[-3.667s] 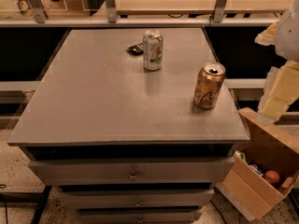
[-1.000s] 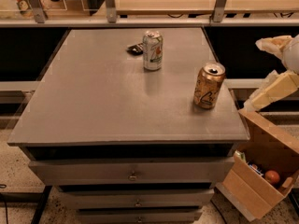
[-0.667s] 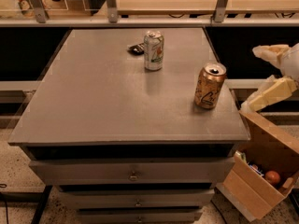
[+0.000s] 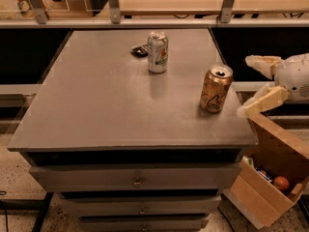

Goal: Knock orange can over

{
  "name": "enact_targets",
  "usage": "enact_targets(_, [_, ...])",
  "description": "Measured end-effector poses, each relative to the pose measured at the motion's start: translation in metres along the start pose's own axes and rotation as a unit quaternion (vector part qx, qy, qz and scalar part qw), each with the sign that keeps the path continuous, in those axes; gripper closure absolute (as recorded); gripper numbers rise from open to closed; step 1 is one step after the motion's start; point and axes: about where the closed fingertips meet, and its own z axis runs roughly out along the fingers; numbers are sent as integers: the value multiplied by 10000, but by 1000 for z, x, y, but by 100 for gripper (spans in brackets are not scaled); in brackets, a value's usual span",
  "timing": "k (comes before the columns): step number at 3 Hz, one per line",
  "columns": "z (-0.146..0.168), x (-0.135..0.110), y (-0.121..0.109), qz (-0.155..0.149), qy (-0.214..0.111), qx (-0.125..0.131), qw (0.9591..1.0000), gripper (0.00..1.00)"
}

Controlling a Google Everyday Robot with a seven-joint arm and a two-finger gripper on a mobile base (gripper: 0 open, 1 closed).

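The orange can (image 4: 216, 89) stands upright near the right edge of the grey table top (image 4: 106, 100). It is golden-orange with dark script and a silver top. My gripper (image 4: 248, 83) comes in from the right, just past the table's right edge, a short way right of the can and not touching it. Its two cream fingers are spread apart, one (image 4: 260, 62) higher and farther back, one (image 4: 258, 103) lower and nearer. It holds nothing.
A white-and-green can (image 4: 158, 51) stands upright at the back middle of the table, with a small dark object (image 4: 140, 50) to its left. An open cardboard box (image 4: 270, 178) with small items stands on the floor at the right. Drawers (image 4: 137, 180) sit below the table top.
My gripper has moved left and lower, closer to the orange can. Both cans stand as before.
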Motion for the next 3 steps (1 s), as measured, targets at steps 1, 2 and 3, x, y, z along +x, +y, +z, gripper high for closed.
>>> enact_targets(1, [9, -1, -4, 14, -298, -75, 9995, 0])
enact_targets(2, [19, -4, -8, 22, -467, -112, 9988, 0])
enact_targets(3, [27, -7, -9, 9, -630, -158, 9979, 0])
